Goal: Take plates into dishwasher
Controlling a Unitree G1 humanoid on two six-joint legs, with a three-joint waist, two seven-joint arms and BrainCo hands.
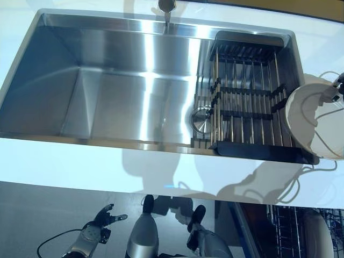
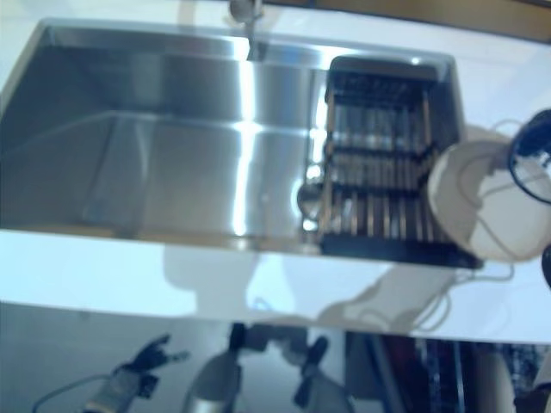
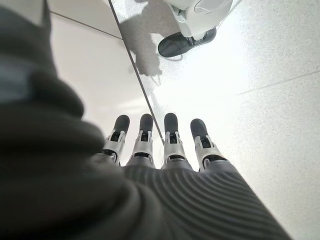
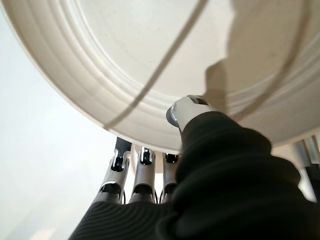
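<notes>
Before you the counter (image 1: 64, 161) holds a steel sink (image 1: 107, 91), a tap (image 1: 167, 7) at its far rim; a rack (image 1: 244, 102) sits in the sink's right end, a round strainer (image 1: 201, 119) just beside it; the dishwasher basket (image 1: 301, 231) shows below right. Your plate (image 1: 314, 123) hangs tilted over the rack's right edge, pinched by your right hand (image 4: 192, 112), thumb on its face, fingers under the rim; your left hand (image 1: 102, 220) hangs low by the floor, fingers straight, holding nothing.
</notes>
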